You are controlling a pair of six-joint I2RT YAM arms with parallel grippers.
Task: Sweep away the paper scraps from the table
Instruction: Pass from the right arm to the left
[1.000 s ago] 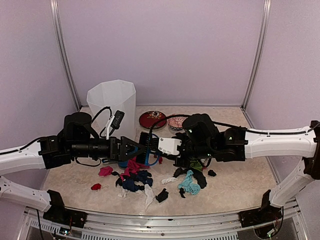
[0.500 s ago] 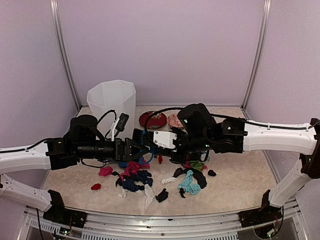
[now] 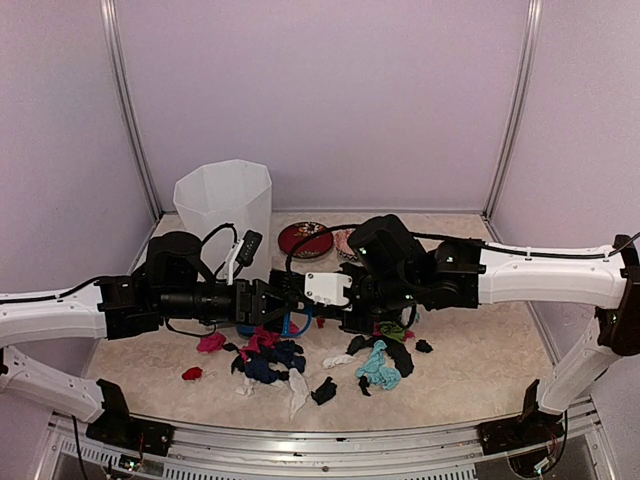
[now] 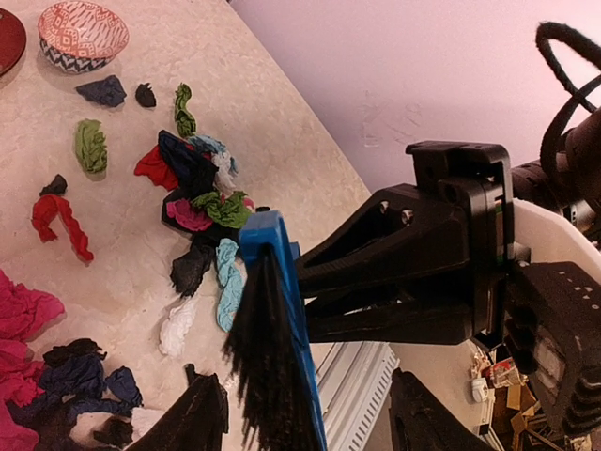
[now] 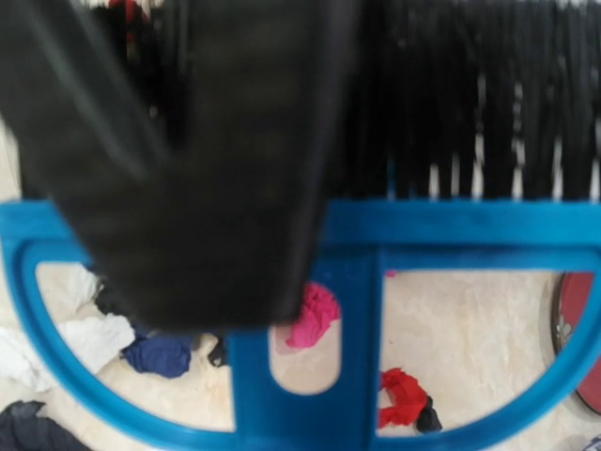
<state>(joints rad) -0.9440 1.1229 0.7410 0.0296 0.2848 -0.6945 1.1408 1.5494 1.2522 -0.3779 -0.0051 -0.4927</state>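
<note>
Top view: both arms meet over the middle of the desk (image 3: 480, 370).

Right end effector (image 4: 310, 287): clamped on the blue brush (image 4: 274, 282), gripping its blue back. The bristles are black and hang toward the desk. In the right wrist view one black finger crosses the brush's blue frame.

Left end effector (image 3: 271, 298): jaws apart, one finger on each side of the brush head. The finger (image 4: 192, 423) at 7 o'clock in the left wrist view sits close against the bristles. The other is clear of the brush. No grip visible.

Paper scraps (image 3: 265, 358): loose on the desk at 6 o'clock from the brush. There is a pink, navy and white cluster, and a teal, green and black cluster at 4 o'clock. One red wad lies apart at 8 o'clock.

White bin (image 3: 225, 200): upright at 10 o'clock from the brush. Red plate (image 3: 303, 240) and patterned bowl (image 4: 83, 33): at the far edge, 12 o'clock.
</note>
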